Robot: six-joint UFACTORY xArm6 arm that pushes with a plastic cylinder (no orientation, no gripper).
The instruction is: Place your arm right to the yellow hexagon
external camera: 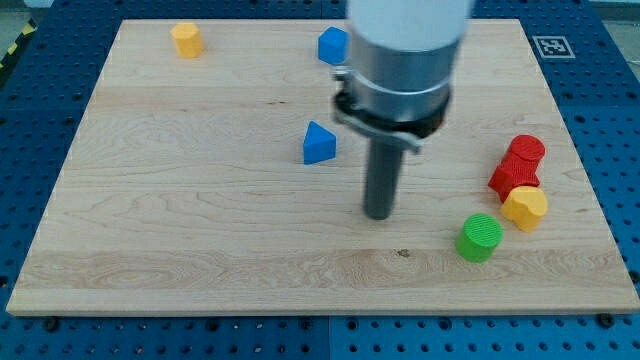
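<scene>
A yellow heart-shaped block [525, 207] lies at the view's right, touching a red block [513, 177] above it. A second yellow block [186, 40], many-sided, lies at the view's top left. My tip [378, 214] rests on the wooden board [200, 220] near its middle. It is far to the left of the right-hand yellow block and far to the lower right of the top-left one. It touches no block.
A blue wedge-shaped block [319, 144] lies up and left of the tip. Another blue block [333, 45] sits at the top, partly behind the arm. A second red block [527, 152] sits above the first. A green cylinder [480, 237] lies right of the tip.
</scene>
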